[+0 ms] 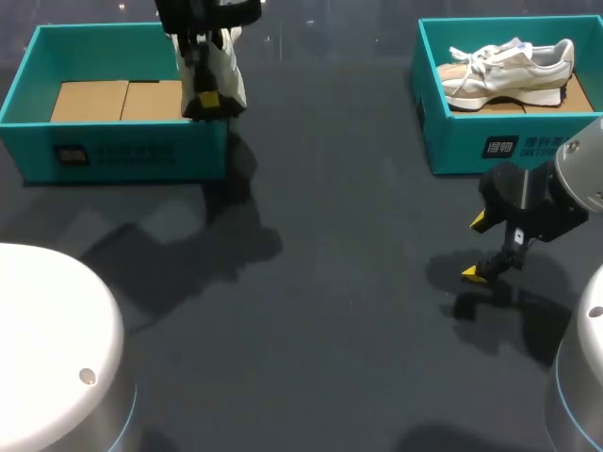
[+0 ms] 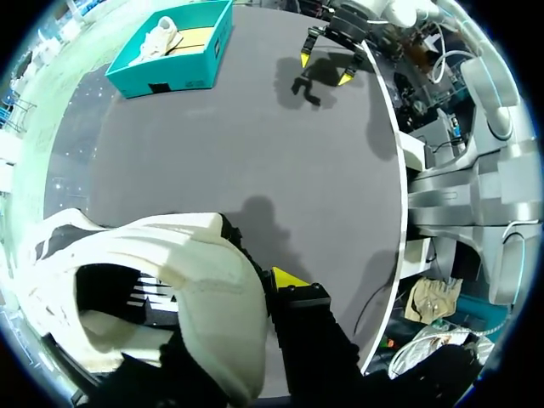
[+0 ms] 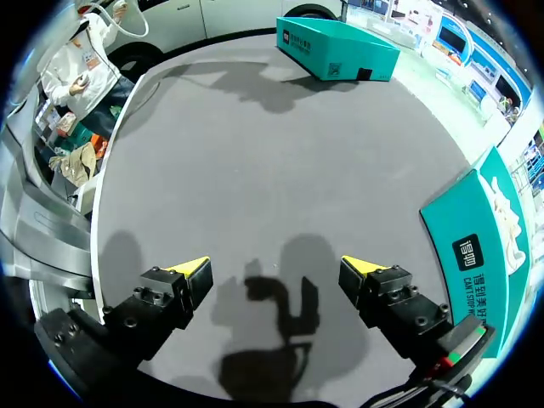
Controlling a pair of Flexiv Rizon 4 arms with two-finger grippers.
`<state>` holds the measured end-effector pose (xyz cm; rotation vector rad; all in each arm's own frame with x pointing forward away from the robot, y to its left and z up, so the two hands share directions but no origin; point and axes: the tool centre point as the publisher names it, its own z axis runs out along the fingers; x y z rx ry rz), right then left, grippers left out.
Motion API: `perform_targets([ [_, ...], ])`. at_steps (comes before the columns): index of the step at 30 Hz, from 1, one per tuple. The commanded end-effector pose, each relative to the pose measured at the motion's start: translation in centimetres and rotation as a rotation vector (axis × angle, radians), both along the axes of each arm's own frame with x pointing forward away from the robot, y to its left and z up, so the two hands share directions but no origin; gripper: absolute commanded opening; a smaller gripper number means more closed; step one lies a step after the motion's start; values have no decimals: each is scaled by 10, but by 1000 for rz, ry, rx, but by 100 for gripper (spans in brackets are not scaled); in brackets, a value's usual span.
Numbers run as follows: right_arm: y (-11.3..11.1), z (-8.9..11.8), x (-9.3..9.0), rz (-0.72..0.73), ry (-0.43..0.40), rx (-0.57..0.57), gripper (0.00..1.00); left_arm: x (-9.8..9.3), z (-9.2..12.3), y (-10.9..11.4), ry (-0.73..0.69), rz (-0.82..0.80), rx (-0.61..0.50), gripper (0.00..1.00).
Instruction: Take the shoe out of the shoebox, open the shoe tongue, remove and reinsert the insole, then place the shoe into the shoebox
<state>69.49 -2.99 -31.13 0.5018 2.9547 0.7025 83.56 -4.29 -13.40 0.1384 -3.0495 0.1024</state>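
Low on the right of the frame, the right gripper (image 1: 476, 247) is hanging over the dark grey table (image 1: 330, 301) with its yellow-tipped fingers spread wide. In the upper left, the left gripper (image 1: 205, 94) is pinching a white fabric shoe (image 1: 229, 71) above the right end of an open teal cardboard shoebox (image 1: 122, 151). In the upper right, a white and beige lace-up sneaker (image 1: 509, 71) is lying in a second teal shoebox (image 1: 499, 146).

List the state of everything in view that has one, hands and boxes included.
left hand: shut on held shoe, at the left shoebox's right end.
held shoe: lifted, gripped by the left hand.
left shoebox: open, no lid, only cardboard inside.
right shoebox: open, holds the second shoe.
second shoe: lying in the box, laced.
right hand: open, empty, over bare table.
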Motion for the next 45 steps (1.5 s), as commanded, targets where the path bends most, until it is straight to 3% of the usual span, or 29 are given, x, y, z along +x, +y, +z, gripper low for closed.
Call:
perform_targets([
  [1,0,0,-1,0,-1,0,100,13,10,23,-11,-7,-25,0],
  [7,0,0,-1,0,-1,0,100,66,-4,59,45,-100,-51,0],
  [9,0,0,-1,0,-1,0,100,87,-8,72,5,-91,6,0],
  [11,0,0,-1,0,-1,0,100,110,-8,92,4,-127,-21,0],
  [25,0,0,-1,0,-1,0,100,110,-8,92,4,-127,-21,0],
  [30,0,0,-1,0,-1,0,100,135,-7,128,-8,-123,-21,0],
  [36,0,0,-1,0,-1,0,100,177,-22,180,18,-115,-15,0],
  [40,0,0,-1,0,-1,0,100,198,-23,209,4,-193,33,0],
  [45,0,0,-1,0,-1,0,100,201,-23,214,-12,-196,59,0],
])
